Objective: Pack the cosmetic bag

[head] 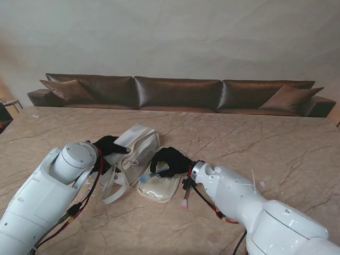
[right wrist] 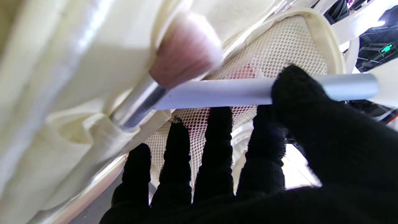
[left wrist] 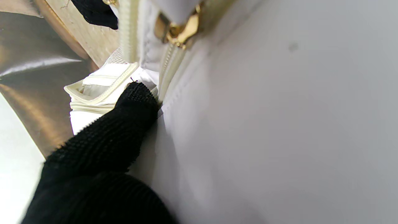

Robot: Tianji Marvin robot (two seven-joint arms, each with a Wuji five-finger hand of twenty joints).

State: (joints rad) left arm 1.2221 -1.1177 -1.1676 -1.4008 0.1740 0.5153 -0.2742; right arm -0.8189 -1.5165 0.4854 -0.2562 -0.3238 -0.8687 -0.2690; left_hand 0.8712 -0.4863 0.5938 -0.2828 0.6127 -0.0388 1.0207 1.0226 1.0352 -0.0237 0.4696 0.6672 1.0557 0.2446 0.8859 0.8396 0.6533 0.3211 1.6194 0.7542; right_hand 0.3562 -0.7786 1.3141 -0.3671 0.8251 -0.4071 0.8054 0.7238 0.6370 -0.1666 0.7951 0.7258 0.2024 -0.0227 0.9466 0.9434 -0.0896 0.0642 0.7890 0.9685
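Plain pale wall, long brown leather sofa (head: 180, 93) along it, beige veined marble bench (head: 255, 143) in front. Both arms reach in from the near corners, black-gloved.

Cream cosmetics bag (head: 139, 146) lies left of centre on the bench, opened out, its mesh-lined flap (head: 159, 186) spread toward me and loose straps (head: 114, 186) trailing to its left.

Left robot hand (head: 109, 146) rests on the bag's left side. Left wrist view: one black finger (left wrist: 133, 105) pressed against the white panel beside the zipper track, gold zipper pull (left wrist: 178, 29) just beyond it. Whether the fingers actually grip the fabric I cannot tell; most of the hand is out of view.

Right robot hand (head: 170, 161) sits over the mesh flap. Right wrist view: thumb (right wrist: 298, 90) and forefinger pinch a slim pale-blue makeup brush handle, which lies across the hand; the other fingers stretch straight toward the mesh pocket (right wrist: 279, 46). Something red shows through the mesh, not identifiable.

A makeup brush (right wrist: 183, 59) with pink bristles and a metal ferrule sits in the bag just beside the handle's end.

Another pink-tipped brush (head: 185, 201) lies on the bench near the right wrist, just off the flap.
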